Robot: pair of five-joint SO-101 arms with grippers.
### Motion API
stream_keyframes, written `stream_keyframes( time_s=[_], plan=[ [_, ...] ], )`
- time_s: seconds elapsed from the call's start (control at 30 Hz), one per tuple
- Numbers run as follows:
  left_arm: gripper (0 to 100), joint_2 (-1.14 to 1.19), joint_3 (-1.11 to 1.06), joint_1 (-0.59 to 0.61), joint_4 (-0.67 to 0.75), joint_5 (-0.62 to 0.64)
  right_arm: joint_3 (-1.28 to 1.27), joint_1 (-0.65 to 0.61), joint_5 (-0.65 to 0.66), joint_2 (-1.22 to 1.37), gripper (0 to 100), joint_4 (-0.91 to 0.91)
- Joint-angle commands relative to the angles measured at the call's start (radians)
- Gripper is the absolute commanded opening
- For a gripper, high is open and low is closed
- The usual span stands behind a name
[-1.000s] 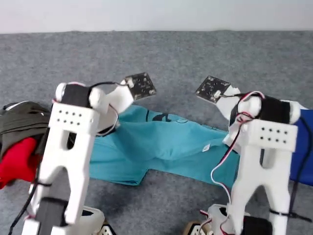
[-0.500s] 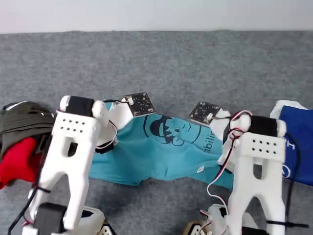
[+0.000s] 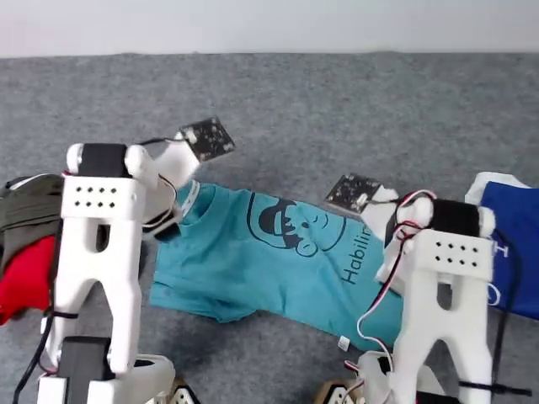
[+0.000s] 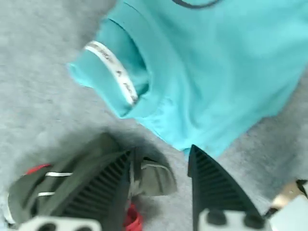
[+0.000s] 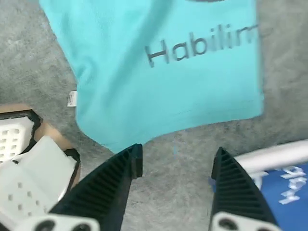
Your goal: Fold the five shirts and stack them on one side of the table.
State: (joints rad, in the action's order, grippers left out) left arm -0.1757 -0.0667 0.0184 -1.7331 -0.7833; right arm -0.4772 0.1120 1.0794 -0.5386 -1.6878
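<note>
Teal shirt (image 3: 278, 261) flat, print up, long axis slanted. Left gripper (image 4: 161, 155) spread empty by its collar. Right gripper (image 5: 178, 150) spread empty past its hem.

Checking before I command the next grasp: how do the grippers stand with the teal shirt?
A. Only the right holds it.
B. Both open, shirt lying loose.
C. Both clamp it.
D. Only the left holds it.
B: the left gripper and right gripper are open with nothing between them, and the teal shirt lies on the table.
</note>
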Motion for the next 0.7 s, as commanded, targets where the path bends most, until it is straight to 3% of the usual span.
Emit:
stream_keyframes(
  time_s=[0.0,0.1,0.3,0.47,0.67],
  plan=[
    [17,0.006,0.101,0.002,-0.003,0.058,0.121,0.001,-0.032,-0.013,23.6,-0.012],
    [13,0.041,0.108,-0.011,0.083,0.143,0.098,-0.002,-0.135,0.018,19.6,0.127],
    [2,0.261,0.122,-0.095,0.149,0.210,0.031,-0.027,-0.299,0.197,0.8,0.426],
    [1,0.476,0.194,-0.106,0.187,0.210,0.034,-0.044,-0.318,0.403,1.7,0.547],
    [1,0.707,0.443,-0.051,0.176,0.218,0.098,-0.036,-0.315,0.634,1.7,0.656]
  ],
)
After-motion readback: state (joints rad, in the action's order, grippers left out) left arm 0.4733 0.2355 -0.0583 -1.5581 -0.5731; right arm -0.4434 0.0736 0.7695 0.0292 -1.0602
